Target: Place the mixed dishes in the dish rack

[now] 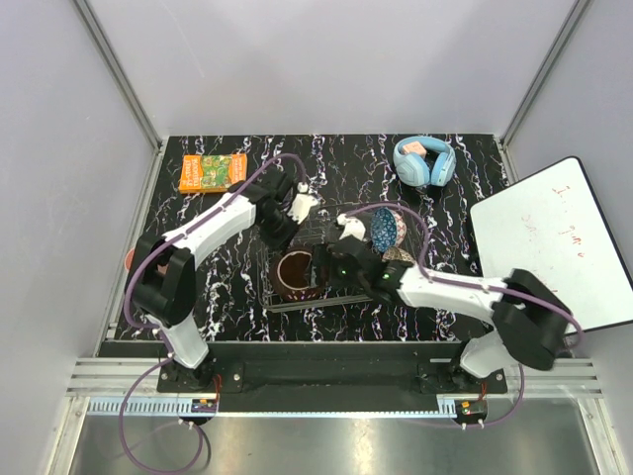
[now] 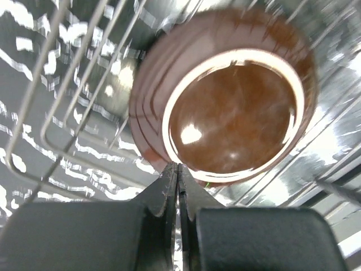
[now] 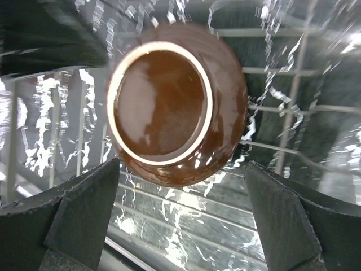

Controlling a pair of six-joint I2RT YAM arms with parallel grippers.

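The dish rack (image 1: 280, 300) is a dark wire grid at the table's middle. A glossy red-brown dish (image 1: 295, 274) lies bottom up inside it, its cream foot ring showing. My left gripper (image 1: 281, 236) is shut and empty just behind the dish; in the left wrist view its tips (image 2: 178, 169) meet at the dish's rim (image 2: 237, 107). My right gripper (image 1: 324, 267) is open beside the dish; in the right wrist view (image 3: 181, 169) the dish (image 3: 169, 101) lies just ahead of the spread fingers. A blue patterned bowl (image 1: 384, 229) and a beige patterned bowl (image 1: 401, 254) stand inside the rack, at its right end. A salmon-pink cup (image 1: 130, 259) is at the left edge. The glass bowl and stemmed glass are not seen.
An orange-green book (image 1: 212, 171) lies at the back left and light blue headphones (image 1: 424, 161) at the back right. A white board (image 1: 554, 237) leans over the table's right edge. Rack wires show in both wrist views (image 2: 51, 132) (image 3: 282, 107).
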